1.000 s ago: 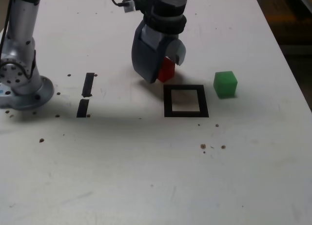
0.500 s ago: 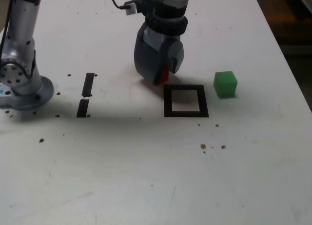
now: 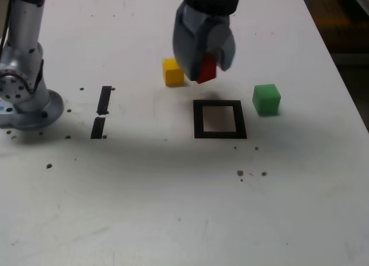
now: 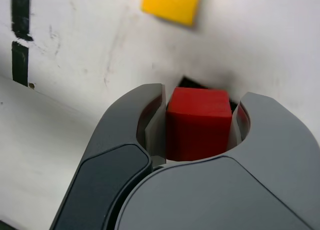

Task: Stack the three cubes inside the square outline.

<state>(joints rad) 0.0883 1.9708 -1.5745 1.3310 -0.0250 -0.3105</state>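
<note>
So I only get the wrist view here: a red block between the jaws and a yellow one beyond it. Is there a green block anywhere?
Observer: Yes. A green cube sits on the table, just off the square outline on the exterior view's right.
Operator: Is anything inside that square?
Observer: No. Its white interior holds no cube.
Operator: And is my red block resting on the table?
Observer: No. The red cube hangs in the air, clamped in the jaws, with its shadow on the table near the outline's far edge.
</note>
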